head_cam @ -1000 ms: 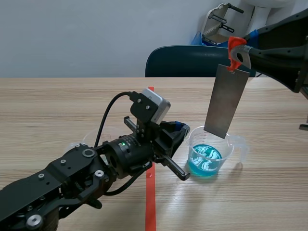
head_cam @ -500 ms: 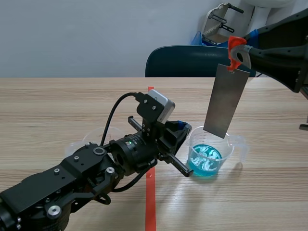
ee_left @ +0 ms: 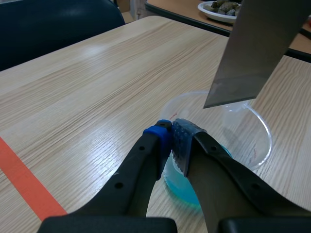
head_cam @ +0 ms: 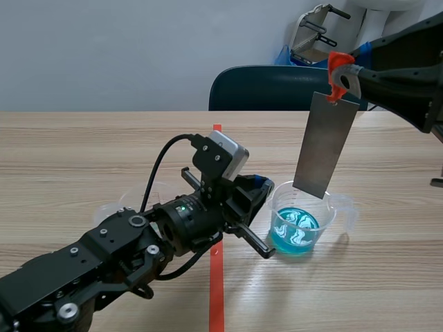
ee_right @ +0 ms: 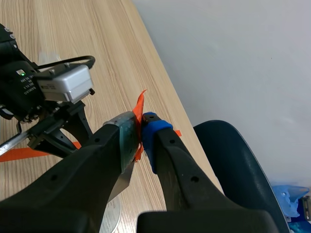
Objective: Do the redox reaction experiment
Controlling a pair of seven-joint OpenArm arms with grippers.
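Note:
A clear beaker (head_cam: 302, 218) holding blue liquid (head_cam: 296, 232) stands on the table right of centre. My left gripper (head_cam: 265, 192) is at its left rim. In the left wrist view the left gripper (ee_left: 172, 141) is shut, pinching the rim of the beaker (ee_left: 252, 131). High at the right, my right gripper (head_cam: 337, 76) is shut on an orange clip (head_cam: 336, 69). From the clip hangs a grey metal sheet (head_cam: 325, 145), its lower edge just above the beaker. In the right wrist view the orange clip (ee_right: 139, 112) sits between the fingers of the right gripper (ee_right: 142, 125).
A second clear plastic cup (head_cam: 119, 205) stands behind my left arm. An orange-red tape line (head_cam: 216, 283) runs down the middle of the wooden table (head_cam: 83, 152). A dark blue chair (head_cam: 266, 86) stands beyond the far edge.
My left arm shifted slightly forward and back while its gripper stayed at the beaker's rim. The right arm and the hanging sheet have not moved.

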